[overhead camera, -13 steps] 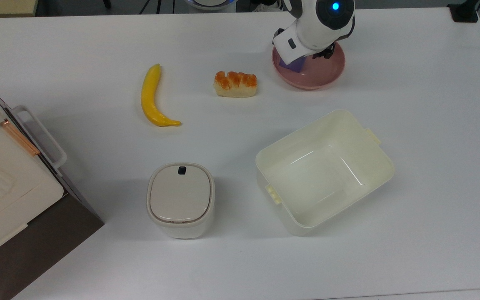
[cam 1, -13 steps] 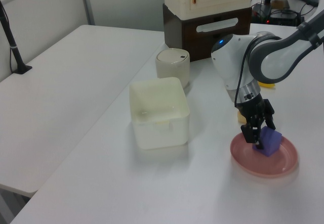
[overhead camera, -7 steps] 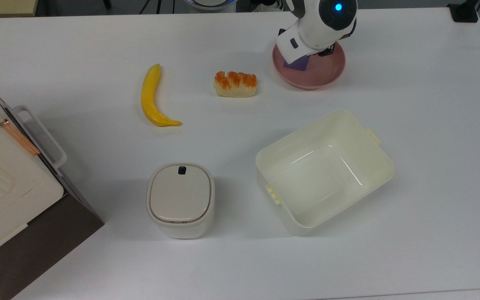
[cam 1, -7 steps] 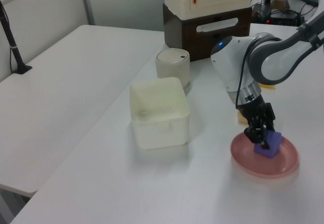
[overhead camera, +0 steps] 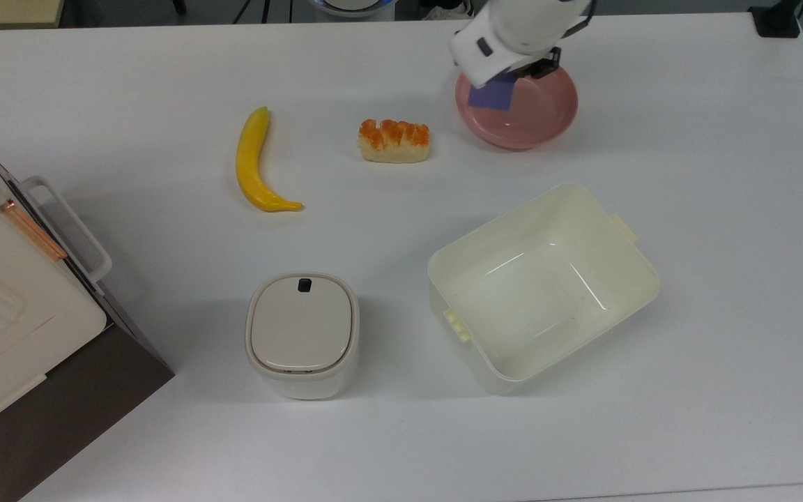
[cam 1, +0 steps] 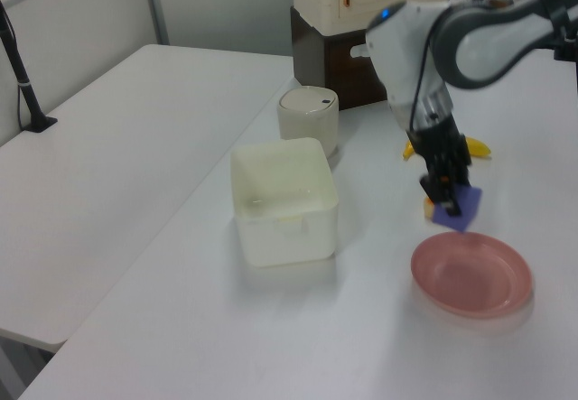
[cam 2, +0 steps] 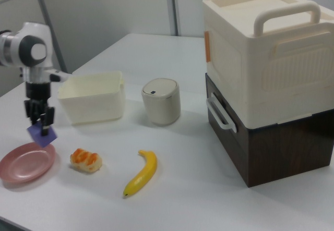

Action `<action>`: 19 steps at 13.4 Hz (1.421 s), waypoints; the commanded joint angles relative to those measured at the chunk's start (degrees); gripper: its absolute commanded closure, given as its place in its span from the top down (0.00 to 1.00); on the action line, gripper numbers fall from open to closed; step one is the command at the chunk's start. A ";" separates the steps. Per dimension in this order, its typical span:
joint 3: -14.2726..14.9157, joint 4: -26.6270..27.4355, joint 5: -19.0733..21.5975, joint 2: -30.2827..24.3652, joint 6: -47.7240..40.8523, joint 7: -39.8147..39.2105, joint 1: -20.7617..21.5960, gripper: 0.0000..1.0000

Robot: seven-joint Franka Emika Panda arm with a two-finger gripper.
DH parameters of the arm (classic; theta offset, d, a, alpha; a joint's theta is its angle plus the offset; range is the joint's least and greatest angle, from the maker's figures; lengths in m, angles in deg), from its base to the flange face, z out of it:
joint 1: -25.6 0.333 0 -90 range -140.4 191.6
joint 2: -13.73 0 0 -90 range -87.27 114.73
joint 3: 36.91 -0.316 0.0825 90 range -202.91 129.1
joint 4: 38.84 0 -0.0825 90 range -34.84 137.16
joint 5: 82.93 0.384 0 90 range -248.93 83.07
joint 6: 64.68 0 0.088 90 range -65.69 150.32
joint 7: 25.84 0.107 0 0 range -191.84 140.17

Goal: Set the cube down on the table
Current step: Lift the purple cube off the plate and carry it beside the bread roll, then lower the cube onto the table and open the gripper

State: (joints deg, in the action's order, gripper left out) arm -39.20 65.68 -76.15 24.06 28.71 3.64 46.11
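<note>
The purple-blue cube [cam 1: 458, 210] [cam 2: 41, 135] [overhead camera: 492, 95] hangs in the air above the pink plate [cam 1: 471, 275] [cam 2: 26, 162] [overhead camera: 520, 111], held tilted. My gripper [cam 1: 445, 200] [cam 2: 43, 124] is shut on the cube from above, its black fingers on two opposite faces. In the top view the white wrist covers a small part of the cube and the plate's far-left rim. The white table [overhead camera: 708, 174] [cam 1: 361, 328] [cam 2: 182, 179] lies under everything.
A bread piece [overhead camera: 394, 141] [cam 2: 86, 159] and a banana [overhead camera: 255, 164] [cam 2: 142, 172] lie on the top view's left of the plate. A cream tub [overhead camera: 542, 286] [cam 1: 283, 201], a lidded bin [overhead camera: 302, 333] [cam 2: 161, 101] and a cream-and-brown box stack [cam 2: 266, 80] stand further off.
The gripper has risen with the cube, lifting it off the pink plate, which now lies empty. The arm has also swung upward and back.
</note>
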 commanded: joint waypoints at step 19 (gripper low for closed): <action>0.98 -14.61 -11.79 2.42 2.67 -24.11 -22.97 1.00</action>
State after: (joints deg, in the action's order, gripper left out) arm -38.57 52.72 -86.97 28.52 31.92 -19.98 22.86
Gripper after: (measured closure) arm 0.000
